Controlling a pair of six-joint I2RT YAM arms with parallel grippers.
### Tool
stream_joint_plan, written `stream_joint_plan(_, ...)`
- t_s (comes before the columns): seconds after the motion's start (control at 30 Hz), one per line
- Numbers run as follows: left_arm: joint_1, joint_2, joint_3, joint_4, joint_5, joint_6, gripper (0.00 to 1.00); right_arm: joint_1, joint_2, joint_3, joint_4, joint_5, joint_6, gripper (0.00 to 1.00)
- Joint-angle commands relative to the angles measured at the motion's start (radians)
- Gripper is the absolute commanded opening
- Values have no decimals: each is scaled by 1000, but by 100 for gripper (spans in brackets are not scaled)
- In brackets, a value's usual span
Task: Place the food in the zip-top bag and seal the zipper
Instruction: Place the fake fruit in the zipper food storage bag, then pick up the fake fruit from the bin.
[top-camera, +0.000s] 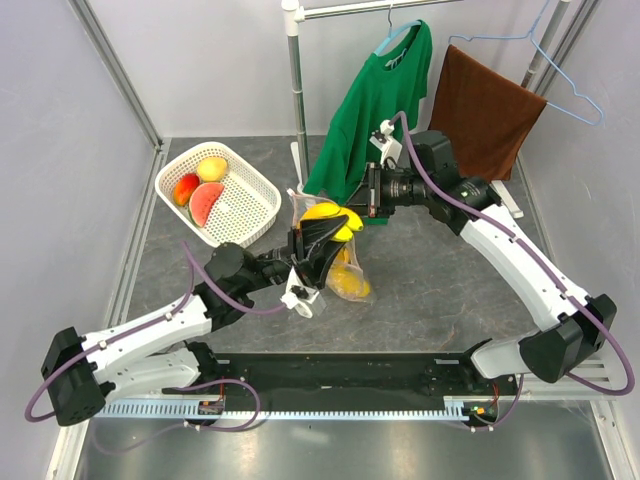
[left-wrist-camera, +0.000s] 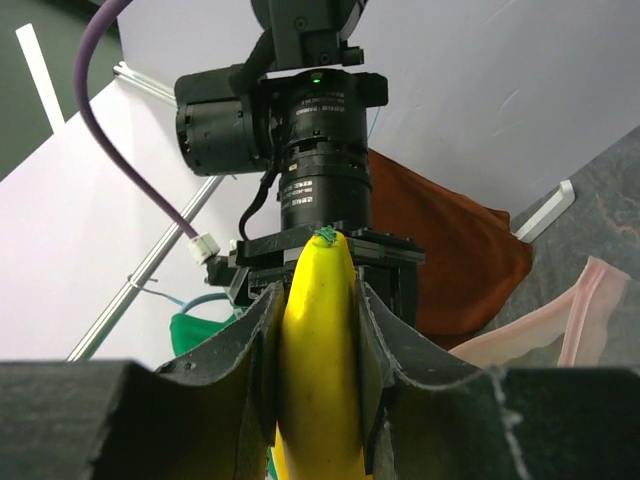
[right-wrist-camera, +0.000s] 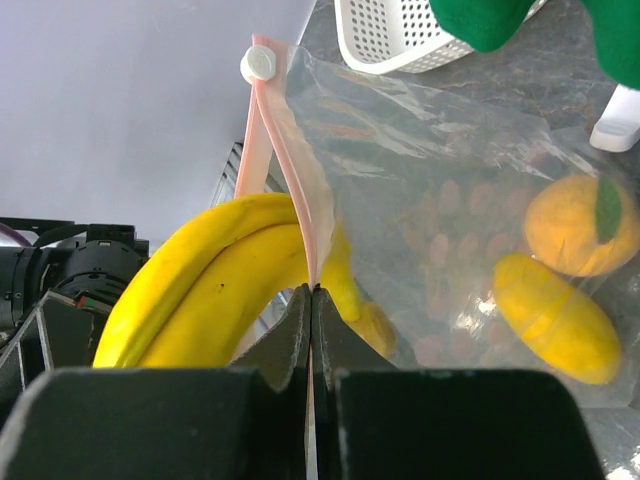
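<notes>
Gripping the banana bunch (left-wrist-camera: 318, 400) firmly, the left hand (left-wrist-camera: 318, 295) holds it at the mouth of the zip-top bag (right-wrist-camera: 430, 190). The right hand (right-wrist-camera: 312, 305) is pinched tight on the pinkish zipper (right-wrist-camera: 290, 160). A round orange fruit (right-wrist-camera: 575, 225) and a yellow oval fruit (right-wrist-camera: 555, 318) lie inside the bag.

Nothing legible in any of the three views. Closest thing to writing: a few rows of tiny pale lettering on the black cylindrical joint housing (left-wrist-camera: 322, 190), upper centre of the left wrist view, too small and blurred to make out a single word or number. On the zip-top bag (right-wrist-camera: 430, 170), centre right of the right wrist view, only printed rows of pale pinkish oval dots, seen through crinkled plastic, not forming letters or digits.
</notes>
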Motion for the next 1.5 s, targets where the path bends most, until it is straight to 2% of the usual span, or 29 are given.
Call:
stream_joint_plan(0.0, 2, 16, 23, 3, 57, 76, 34, 0, -35, -9, 50, -48, 18, 0)
stream_joint_plan(0.03, 2, 17, 27, -7, 56, 80, 43, 1, -37, -9, 50, -48, 16, 0)
stream_joint_plan(0.07, 4, 13, 30, -17, 54, 80, 57, 1, -38, -10, 51, -48, 16, 0)
stream_joint_plan(0.13, 5, 0, 52, -60, 43, 62, 68, 1, -41, -12, 50, -48, 13, 0)
stream_joint_plan(0.17, 7, -6, 59, -79, 31, 53, 80, 1, -43, -12, 48, -48, 12, 0)
stream_joint_plan(0.27, 7, -40, 87, -126, -6, 8, 88, -2, -46, -20, 50, -48, 12, 0)
stream_joint_plan(0.4, 7, -115, 119, -213, -58, -97, 90, -4, -46, -20, 54, -51, 10, 0)
stream_joint_plan(0.43, 7, -147, 134, -253, -72, -161, 89, -5, -46, -17, 54, -53, 9, 0)
stream_joint_plan(0.53, 8, -192, 194, -442, -127, -264, 82, -14, -43, -6, 60, -53, 2, 0)
stream_joint_plan(0.57, 10, -200, 216, -617, -106, -277, 74, -16, -43, -4, 62, -55, 2, 0)
stream_joint_plan(0.67, 25, -214, 317, -950, 41, -251, 71, -16, -41, -7, 63, -56, -7, 0)
stream_joint_plan(0.8, 28, -140, 423, -1184, 28, -303, 70, -16, -41, -17, 65, -62, -19, 0)
stream_joint_plan(0.87, 40, -94, 481, -1246, 5, -320, 70, -17, -46, -20, 62, -58, -30, 0)
stream_joint_plan(0.97, 186, -68, 512, -1190, 43, -507, 76, -17, -58, -23, 34, -30, -65, 0)
stream_joint_plan(1.0, 329, -60, 520, -1179, 90, -603, 78, -16, -66, -24, 27, -19, -76, 0)
stream_joint_plan(1.07, 466, -34, 539, -1108, 161, -702, 81, -16, -72, -35, 5, -6, -106, 0)
stream_joint_plan(1.1, 585, 10, 552, -1093, 180, -775, 81, -16, -75, -38, -1, 5, -111, 0)
stream_joint_plan(1.2, 790, 140, 621, -1090, 247, -861, 81, -17, -70, -47, -16, 7, -126, 0)
stream_joint_plan(1.3, 939, 271, 705, -1120, 267, -851, 81, -17, -67, -47, -22, 10, -139, 0)
stream_joint_plan(1.33, 976, 379, 729, -1128, 273, -836, 83, -16, -66, -49, -24, 10, -143, 0)
stream_joint_plan(1.37, 1023, 438, 815, -1184, 272, -778, 82, -16, -64, -47, -29, 11, -154, 0)
stream_joint_plan(1.47, 1099, 663, 975, -1200, 218, -783, 84, -17, -60, -49, -36, 18, -165, 0)
